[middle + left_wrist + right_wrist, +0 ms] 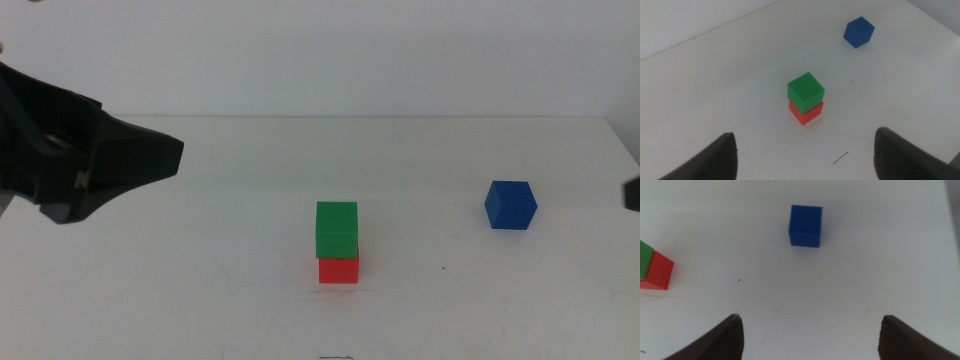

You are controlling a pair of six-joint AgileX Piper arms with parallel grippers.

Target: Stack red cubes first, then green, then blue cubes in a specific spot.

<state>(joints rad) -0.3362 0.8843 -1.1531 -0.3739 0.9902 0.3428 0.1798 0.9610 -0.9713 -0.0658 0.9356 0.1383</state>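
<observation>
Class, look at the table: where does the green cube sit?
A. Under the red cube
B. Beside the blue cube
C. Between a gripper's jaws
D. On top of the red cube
D: the green cube rests directly on the red cube, while the blue cube stands apart on the table.

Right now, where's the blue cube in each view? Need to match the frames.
Middle view: blue cube sits alone on the white table, right of centre.
Left wrist view: blue cube lies far beyond the open left pincer.
Right wrist view: blue cube lies ahead of the open right pincer.
Shared landmark: green cube stacked on red cube.
</observation>
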